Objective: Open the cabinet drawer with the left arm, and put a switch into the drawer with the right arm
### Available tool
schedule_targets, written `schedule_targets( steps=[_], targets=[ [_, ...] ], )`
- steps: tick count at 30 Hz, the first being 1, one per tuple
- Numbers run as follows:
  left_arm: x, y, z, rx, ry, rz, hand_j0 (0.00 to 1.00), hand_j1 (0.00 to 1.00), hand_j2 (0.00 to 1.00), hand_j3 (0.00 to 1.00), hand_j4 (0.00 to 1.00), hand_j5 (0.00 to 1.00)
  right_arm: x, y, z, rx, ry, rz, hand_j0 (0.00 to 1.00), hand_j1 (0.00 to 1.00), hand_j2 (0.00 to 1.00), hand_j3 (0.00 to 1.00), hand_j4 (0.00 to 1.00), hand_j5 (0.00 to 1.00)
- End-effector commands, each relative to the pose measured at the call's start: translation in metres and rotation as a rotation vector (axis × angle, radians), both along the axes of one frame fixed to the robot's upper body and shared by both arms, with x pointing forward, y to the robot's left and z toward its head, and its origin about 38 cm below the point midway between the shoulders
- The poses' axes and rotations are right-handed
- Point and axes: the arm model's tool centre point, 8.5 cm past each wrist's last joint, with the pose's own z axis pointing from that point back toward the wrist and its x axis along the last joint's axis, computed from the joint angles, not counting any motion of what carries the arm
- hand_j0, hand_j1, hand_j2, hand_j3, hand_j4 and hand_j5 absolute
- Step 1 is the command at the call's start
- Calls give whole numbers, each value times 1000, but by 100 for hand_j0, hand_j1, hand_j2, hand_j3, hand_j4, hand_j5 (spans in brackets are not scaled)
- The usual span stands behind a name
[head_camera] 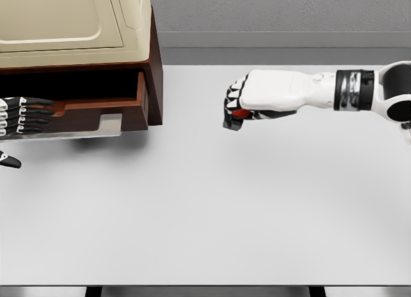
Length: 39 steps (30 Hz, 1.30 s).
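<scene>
A brown cabinet [156, 72] with a beige top stands at the table's far left, and its drawer [96, 111] is pulled out toward me. My left hand [22, 117] shows at the left edge. Its fingers [32, 114] lie stretched out across the drawer's front rim, with the thumb spread apart below. My right hand [234, 111] hovers over the middle of the table, to the right of the cabinet and apart from it. It is curled shut on a small red switch [241, 113], which is mostly hidden in the fist.
The white table [205, 213] spreads wide in front and to the right of the cabinet. A grey wall runs along its far edge. A pale grey handle plate [110, 125] hangs on the drawer's front.
</scene>
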Motion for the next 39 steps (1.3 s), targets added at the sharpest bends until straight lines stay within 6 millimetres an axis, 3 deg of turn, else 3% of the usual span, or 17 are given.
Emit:
schedule_targets(
  steps=[1, 39],
  targets=[
    [0, 0, 1, -9, 0, 3, 100, 100, 100, 100, 100, 100, 0, 5, -2, 8, 11, 8, 47, 47, 47, 47, 47, 47],
    [0, -1, 1, -23, 5, 4, 100, 100, 100, 100, 100, 100, 5, 107, 75, 18, -149, 215, 47, 47, 47, 47, 47, 47]
  ],
)
